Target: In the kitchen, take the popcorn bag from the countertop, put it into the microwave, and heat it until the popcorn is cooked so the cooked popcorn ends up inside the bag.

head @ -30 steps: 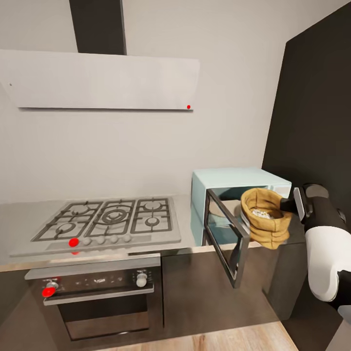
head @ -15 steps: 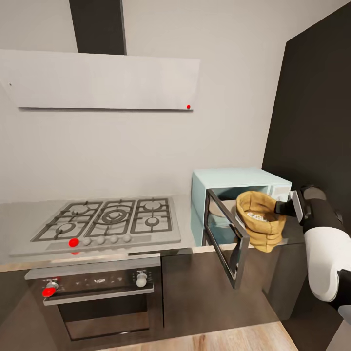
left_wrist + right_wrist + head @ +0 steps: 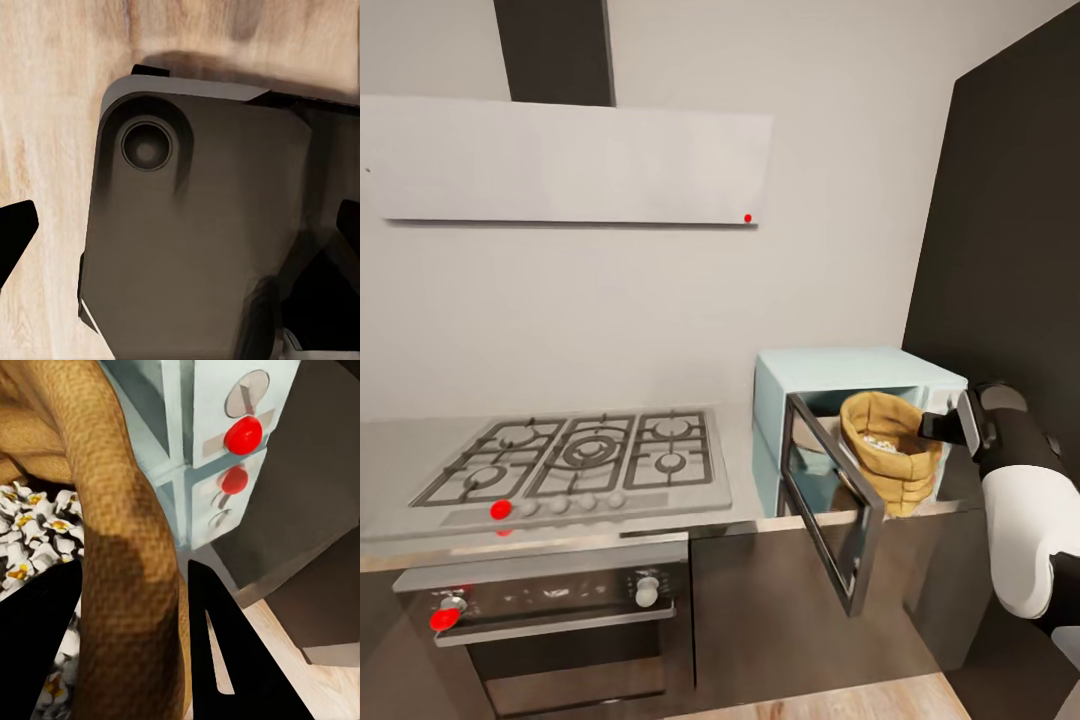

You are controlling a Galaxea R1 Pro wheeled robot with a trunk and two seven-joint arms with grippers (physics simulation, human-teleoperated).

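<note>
The popcorn bag (image 3: 887,448) is pinched at its rim by the right gripper (image 3: 938,428); left fingers' state cannot be told. Snagging on the microwave (image 3: 855,400) door frame is the likely risk, spilling kernels.

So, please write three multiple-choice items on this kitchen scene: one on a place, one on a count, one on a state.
1. Where is the popcorn bag?
A. on the gas hob
B. at the microwave's open front, held by the right hand
C. on the floor

2. How many burners does the gas hob have?
A. two
B. three
C. five

3. In what state is the microwave door?
A. swung open
B. closed
C. removed

Answers:
1 B: the right hand grips the bag's rim in front of the microwave's opening.
2 C: five burner rings show under the grates.
3 A: the door stands out toward the camera.
</note>
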